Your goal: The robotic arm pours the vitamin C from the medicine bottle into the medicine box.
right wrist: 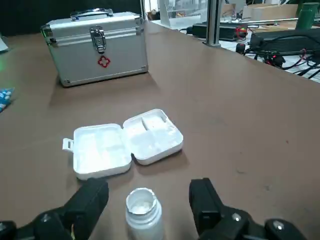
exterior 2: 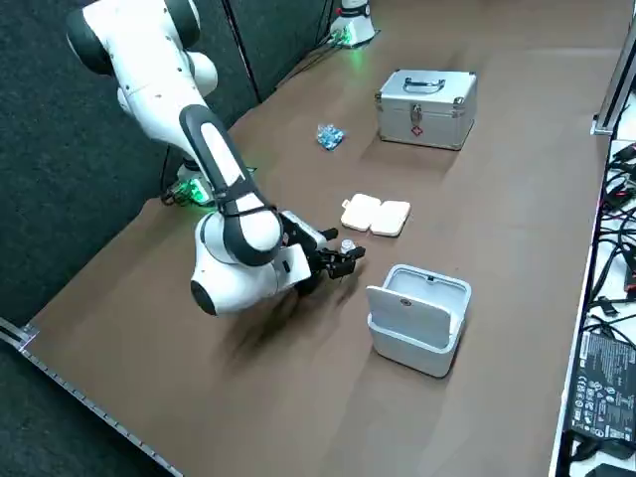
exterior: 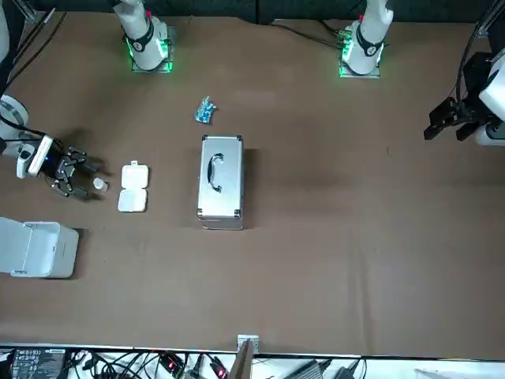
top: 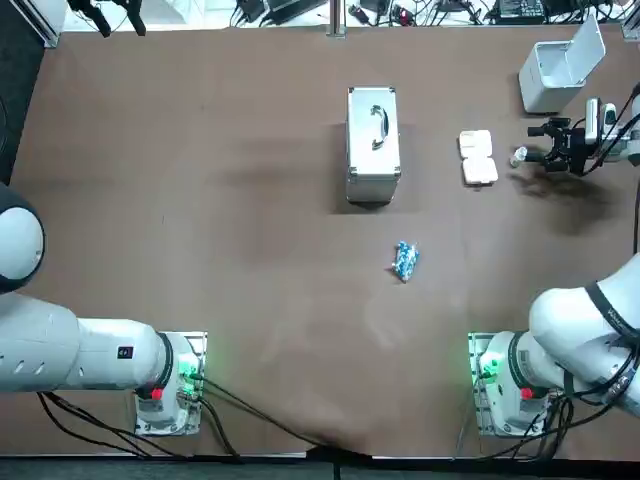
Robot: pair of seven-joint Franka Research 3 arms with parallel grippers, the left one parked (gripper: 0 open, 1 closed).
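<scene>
Right hand (right wrist: pixel 147 192) is spread wide, straddling the upright medicine bottle (right wrist: pixel 143 214), which stands near the open medicine box (right wrist: pixel 127 144). Risk: an off-centre closure could tip the bottle and spill its contents onto the surface (right wrist: pixel 240 115).

Small white open-mouthed medicine bottle (right wrist: pixel 143 210): you get only its upper part in the wrist view, where the edge cuts off the base. Whether tablets lie in its pale mouth cannot be told.
Right gripper (right wrist: pixel 147 195): low at the bottle, far right on the brown tabletop (right wrist: pixel 240 100). Its jaws stand apart on either side of the bottle, their roots cut off by the same edge.
White hinged plastic medicine box (right wrist: pixel 127 142): its compartments look empty.
Crumpled blue packet (right wrist: pixel 4 97): mostly cut off in the wrist view.
White open-lidded bin (exterior: pixel 35 249): clipped by the front view's edge.
</scene>
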